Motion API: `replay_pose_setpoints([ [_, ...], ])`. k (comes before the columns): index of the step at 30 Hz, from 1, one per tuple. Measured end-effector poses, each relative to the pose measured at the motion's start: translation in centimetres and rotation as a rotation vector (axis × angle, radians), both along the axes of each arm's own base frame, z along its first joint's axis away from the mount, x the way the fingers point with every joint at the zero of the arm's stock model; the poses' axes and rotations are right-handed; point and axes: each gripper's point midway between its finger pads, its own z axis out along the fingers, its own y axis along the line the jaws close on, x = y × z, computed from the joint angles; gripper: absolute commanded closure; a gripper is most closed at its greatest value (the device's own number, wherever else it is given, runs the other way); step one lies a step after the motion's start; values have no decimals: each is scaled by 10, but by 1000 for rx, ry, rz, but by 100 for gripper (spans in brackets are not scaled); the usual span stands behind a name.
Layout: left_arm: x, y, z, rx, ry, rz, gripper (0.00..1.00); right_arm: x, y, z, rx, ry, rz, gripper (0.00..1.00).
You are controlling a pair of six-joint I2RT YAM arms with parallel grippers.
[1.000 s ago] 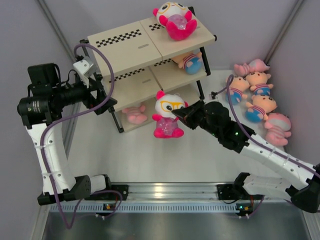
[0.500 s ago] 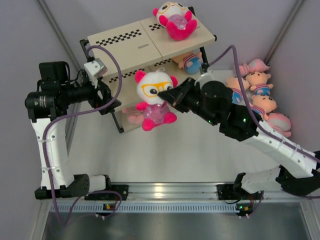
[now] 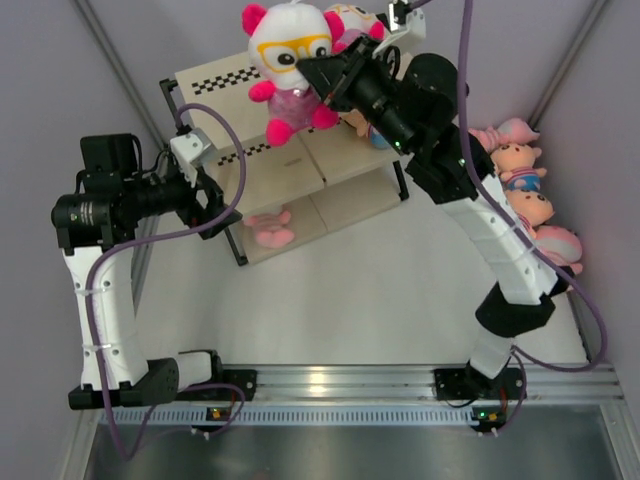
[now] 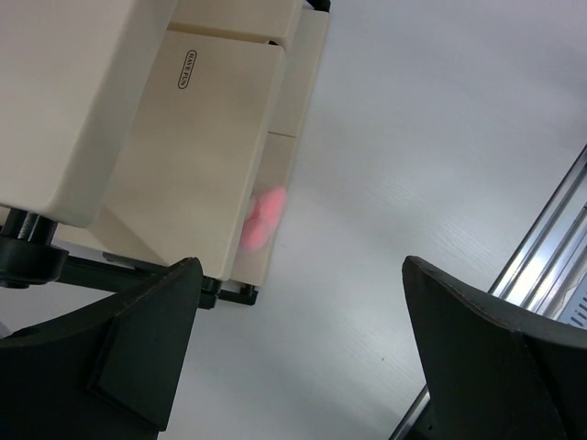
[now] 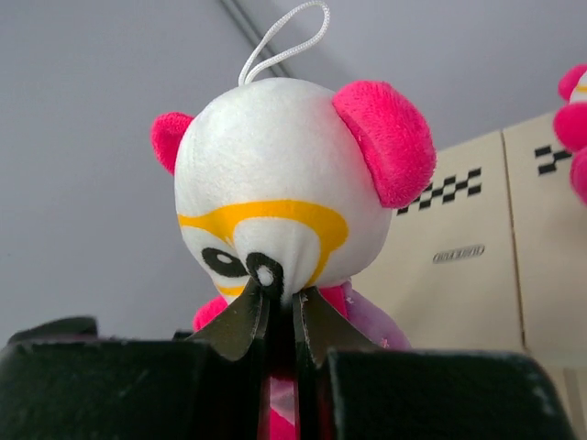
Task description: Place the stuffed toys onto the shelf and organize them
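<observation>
My right gripper (image 3: 318, 72) is shut on the face of a white-faced stuffed toy (image 3: 288, 60) with yellow glasses and a hot-pink body, holding it in the air over the shelf's top board (image 3: 225, 88). In the right wrist view the fingers pinch this toy (image 5: 284, 202) at its nose, right gripper (image 5: 280, 298). A second hot-pink toy (image 3: 352, 15) lies on the top board, mostly hidden by the arm. A pale pink toy (image 3: 268, 228) lies on the lowest board. My left gripper (image 3: 220, 200) stands open at the shelf's left end, holding nothing (image 4: 298, 268).
Several more toys lie along the right wall: some peach ones and two pale pink ones (image 3: 556, 252). A peach toy (image 3: 360, 126) shows on the middle board under the right arm. A metal rail (image 3: 330, 382) runs along the near edge.
My right arm has lifted the glasses toy from in front of the shelf up and back to above the top board. The left arm has shifted slightly right.
</observation>
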Motion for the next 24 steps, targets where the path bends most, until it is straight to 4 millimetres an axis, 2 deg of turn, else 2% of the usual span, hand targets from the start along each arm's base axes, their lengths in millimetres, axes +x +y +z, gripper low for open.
replay_pose_setpoints([
  [4,-5,0,1,0,-7,0,3,57,15,-3,39,-41,-18,100],
  [7,-6,0,-2,0,0,0,3,87,37,-28,52,-10,24,100],
  [10,-7,0,-7,0,16,1,3,105,58,-58,41,44,62,100],
  [12,-6,0,-11,1,27,3,3,111,64,-64,56,54,79,99],
  [13,-6,0,-12,2,31,4,3,111,64,-62,62,53,84,79],
  [16,-6,1,-13,4,32,6,3,108,63,-55,85,43,97,44],
  [18,-6,1,-13,5,30,7,3,107,63,-53,87,37,105,34],
  [19,-7,1,-13,6,28,7,3,106,64,-54,84,36,111,25],
  [24,-11,2,-14,16,18,11,2,104,64,-56,55,22,116,19],
])
